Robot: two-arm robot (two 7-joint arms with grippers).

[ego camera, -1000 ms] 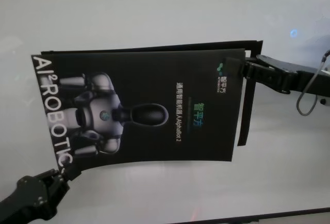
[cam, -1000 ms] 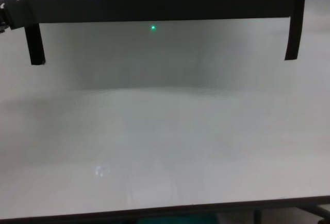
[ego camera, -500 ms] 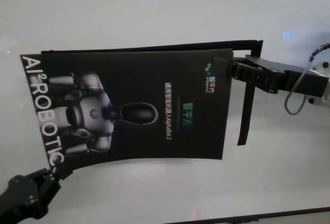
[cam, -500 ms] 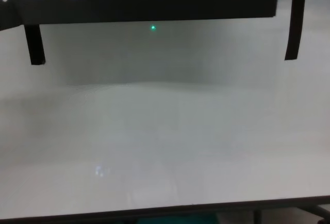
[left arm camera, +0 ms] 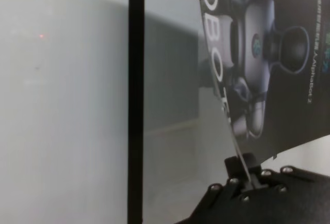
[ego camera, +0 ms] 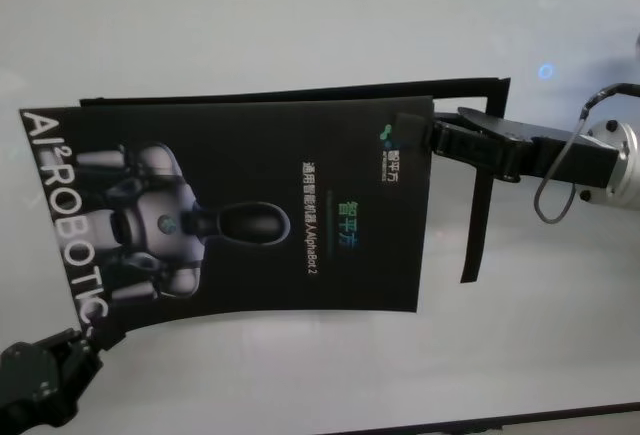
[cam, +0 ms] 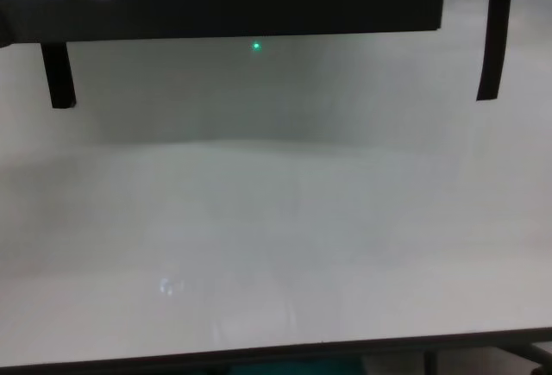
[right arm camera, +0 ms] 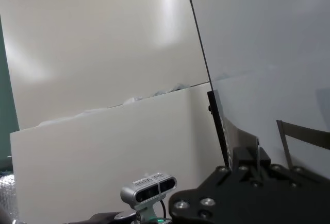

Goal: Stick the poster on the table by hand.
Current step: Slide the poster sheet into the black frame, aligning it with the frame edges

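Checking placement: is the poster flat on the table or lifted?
Lifted. The poster curves above the table, each tool shut on a corner: left, right.

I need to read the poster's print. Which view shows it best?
Head view: the whole poster shows. Left wrist sees only its robot end, chest only a bottom strip, right wrist only its edge.

Non-task stuff: black strips, a light spot, a camera unit.

Narrow black strip (ego camera: 476, 195) runs down the right side, joined at the far end to a second black strip (ego camera: 300, 90) running across; together an L-shaped frame. Chest view: two strip ends (cam: 57, 75) hang down, left and right. Small green dot (cam: 256, 46) between them. Blue glow (ego camera: 545, 70) at far right. Grey twin-lens camera (right arm camera: 148, 188) in right wrist view.
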